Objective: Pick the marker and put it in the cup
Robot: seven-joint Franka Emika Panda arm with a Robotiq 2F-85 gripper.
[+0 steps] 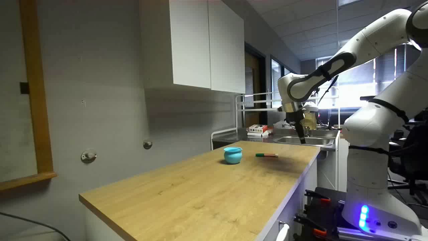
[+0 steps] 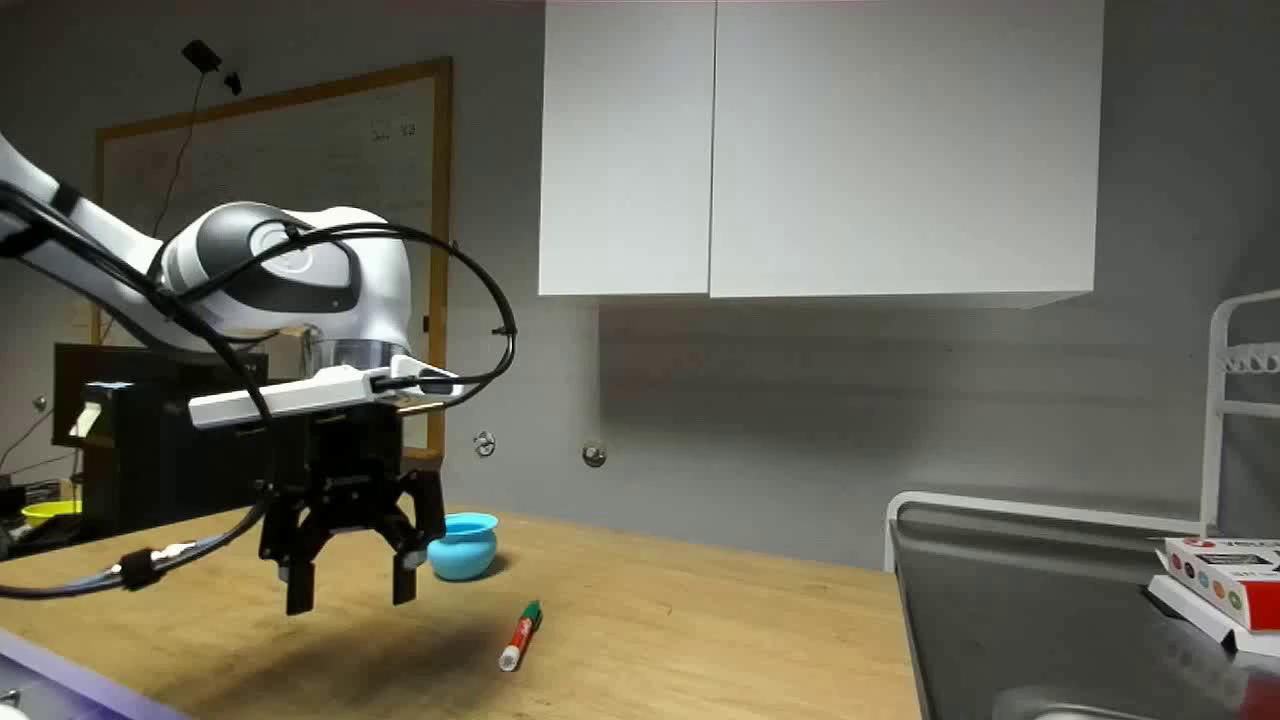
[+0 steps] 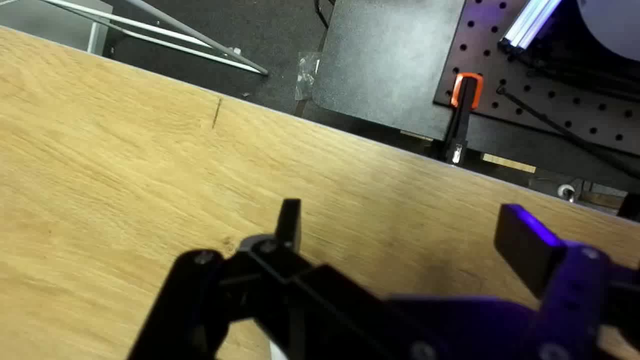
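Note:
The marker (image 1: 266, 155) lies on the wooden table, with a green end, a red body and a white end. It also lies there in an exterior view (image 2: 520, 638). The teal-blue cup (image 1: 233, 155) stands upright near it and also shows in an exterior view (image 2: 463, 548). My gripper (image 2: 352, 592) is open and empty above the table, apart from the marker and cup. It hangs to the marker's right in an exterior view (image 1: 302, 140). In the wrist view the fingers (image 3: 402, 230) are wide apart over bare wood; the cup is out of view. A white bit below the gripper is unclear.
The wooden table (image 1: 187, 194) borders a metal sink (image 1: 304, 140). A red and white box (image 2: 1235, 580) lies on the dark counter. White cabinets (image 2: 900, 150) hang above the table. A clamp (image 3: 462, 110) sits by the table's edge near the robot base.

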